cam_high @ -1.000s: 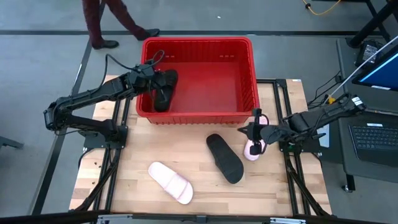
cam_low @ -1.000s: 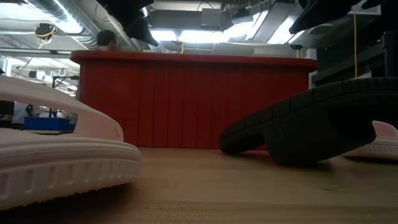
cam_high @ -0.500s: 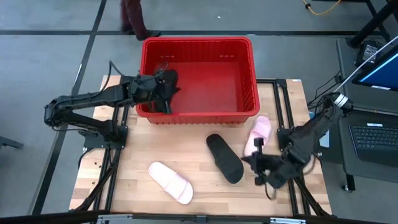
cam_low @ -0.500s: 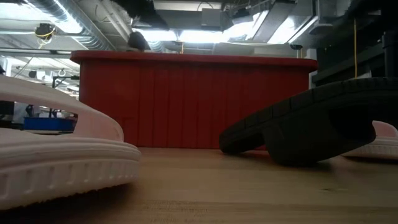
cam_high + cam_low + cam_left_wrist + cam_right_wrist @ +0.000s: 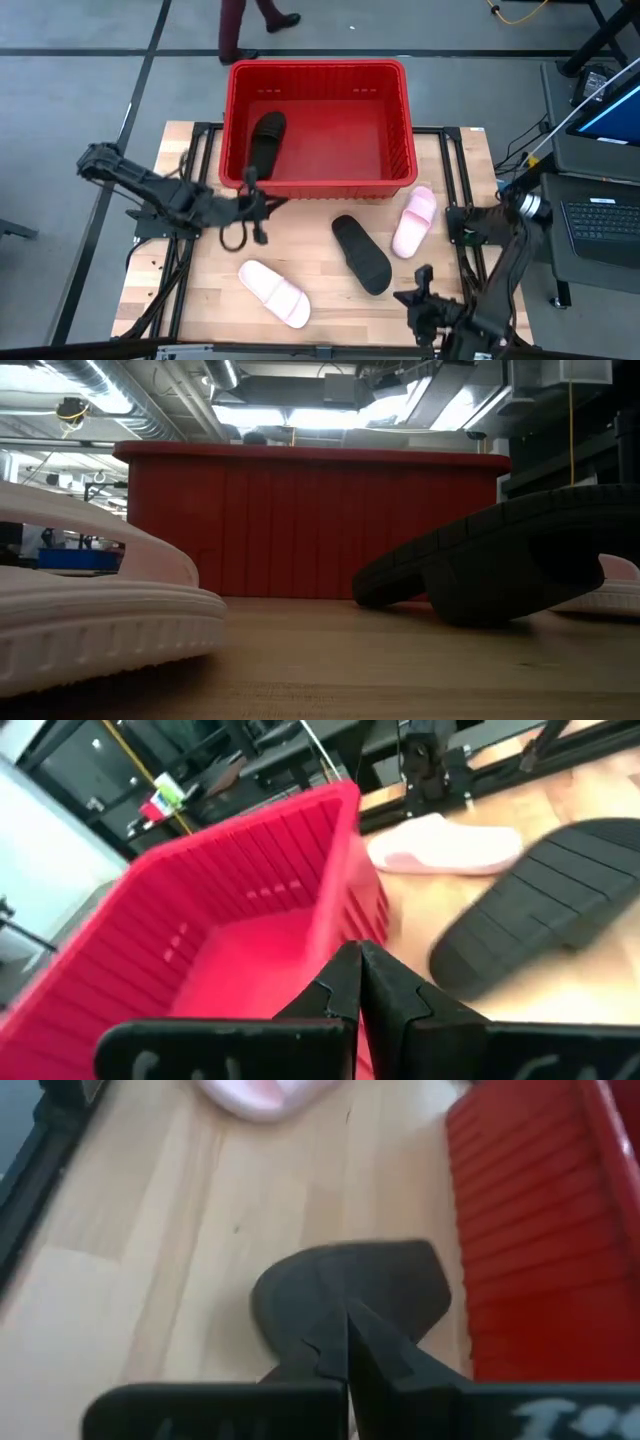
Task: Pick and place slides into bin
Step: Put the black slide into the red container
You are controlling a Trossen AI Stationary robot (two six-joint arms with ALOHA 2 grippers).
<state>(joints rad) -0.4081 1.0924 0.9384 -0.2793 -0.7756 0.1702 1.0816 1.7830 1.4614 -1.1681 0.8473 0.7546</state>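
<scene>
One black slide (image 5: pixel 264 142) lies in the bin (image 5: pixel 398 120). Three slides wait on the table (image 5: pixel 320 280). My left gripper (image 5: pixel 254 205) and right gripper (image 5: pixel 418 297) are both closed and empty.

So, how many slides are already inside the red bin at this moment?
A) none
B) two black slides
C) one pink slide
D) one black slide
D: the high view shows a single black slide lying in the left part of the red bin, while the other black slide and both pink slides lie on the wooden table.
</scene>
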